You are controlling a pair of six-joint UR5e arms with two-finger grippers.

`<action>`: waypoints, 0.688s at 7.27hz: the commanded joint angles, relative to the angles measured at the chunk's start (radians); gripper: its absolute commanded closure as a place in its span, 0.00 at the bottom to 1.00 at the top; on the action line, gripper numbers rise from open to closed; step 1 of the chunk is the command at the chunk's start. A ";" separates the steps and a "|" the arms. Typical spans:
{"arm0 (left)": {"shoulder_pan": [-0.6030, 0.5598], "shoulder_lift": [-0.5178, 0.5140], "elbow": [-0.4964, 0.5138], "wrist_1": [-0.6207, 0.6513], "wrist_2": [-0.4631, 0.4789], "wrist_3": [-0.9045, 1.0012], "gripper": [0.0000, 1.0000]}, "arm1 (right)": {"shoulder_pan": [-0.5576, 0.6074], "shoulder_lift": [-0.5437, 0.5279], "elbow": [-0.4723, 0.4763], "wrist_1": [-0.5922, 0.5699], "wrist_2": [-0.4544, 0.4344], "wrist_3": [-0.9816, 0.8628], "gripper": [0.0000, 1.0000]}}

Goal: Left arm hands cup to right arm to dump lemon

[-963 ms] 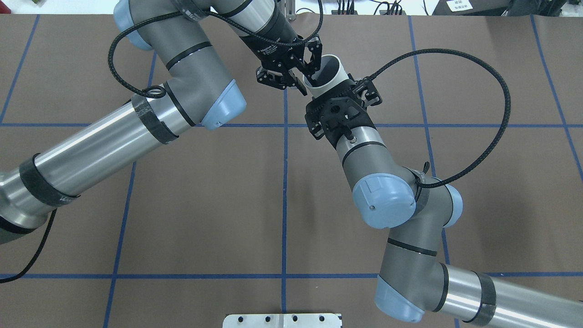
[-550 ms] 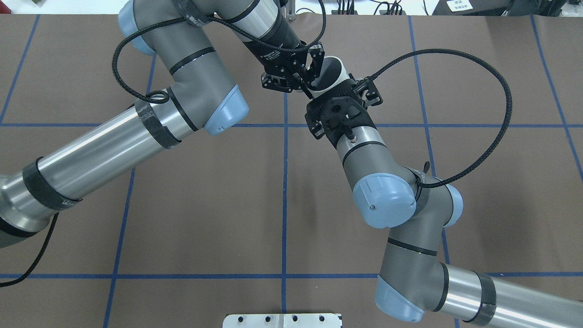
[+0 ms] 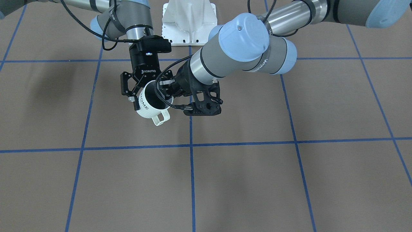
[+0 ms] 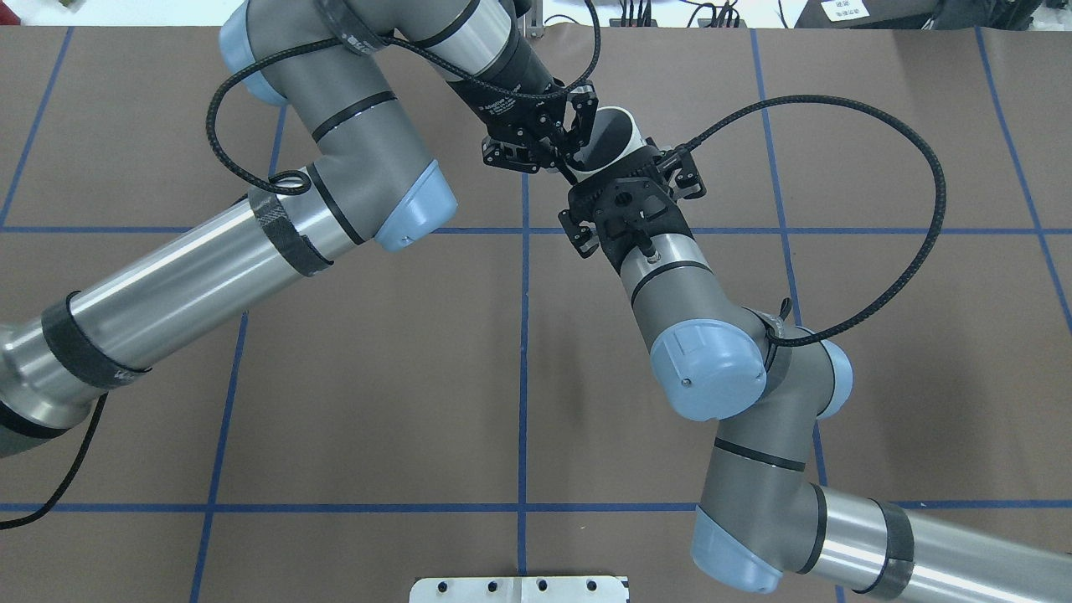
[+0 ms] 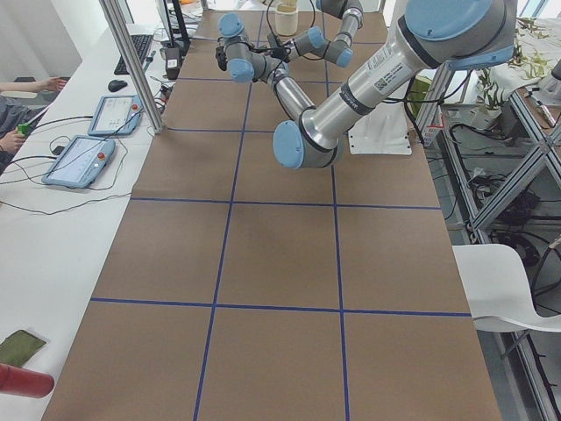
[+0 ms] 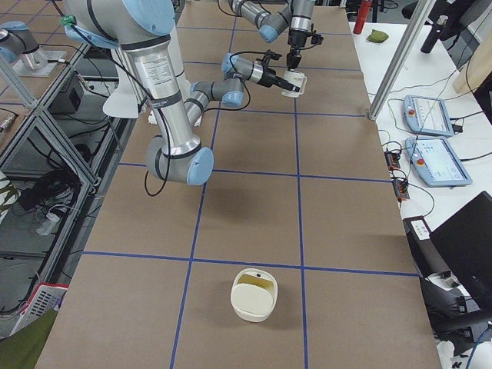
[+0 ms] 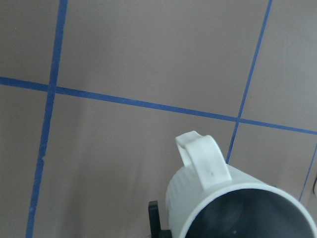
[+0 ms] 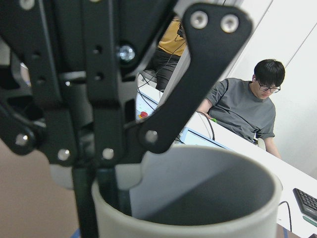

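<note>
The white "HOME" cup (image 3: 146, 109) hangs tilted above the table, handle toward the operators' side. My left gripper (image 3: 162, 96) is shut on its rim, with one finger inside the mouth. The holed black bracket sits below that wrist. My right gripper (image 3: 145, 96), printed ROBOTIQ, is open, with its fingers (image 3: 135, 102) on either side of the cup's body. In the overhead view the cup (image 4: 618, 132) sits between the left gripper (image 4: 569, 146) and the right gripper (image 4: 607, 157). Both wrist views show the cup (image 7: 218, 198) (image 8: 198, 208) close up. The lemon is hidden.
A white container (image 6: 254, 294) with a pale yellow inside stands on the brown mat toward the table's right end. The white robot base (image 3: 189, 22) is behind the grippers. Tablets and an operator are beside the table's far side (image 8: 247, 109).
My left gripper has moved in a little and closed on the rim of the cup, which has barely moved. The right arm has barely shifted. The right gripper has opened.
</note>
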 commanded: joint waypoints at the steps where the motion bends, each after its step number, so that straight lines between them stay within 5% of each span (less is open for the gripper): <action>1: -0.012 0.003 0.001 0.001 0.001 0.006 1.00 | -0.001 -0.005 -0.001 0.000 -0.001 0.001 0.00; 5: -0.072 0.003 -0.002 0.004 -0.043 0.006 1.00 | -0.003 -0.009 -0.001 0.002 -0.001 0.002 0.00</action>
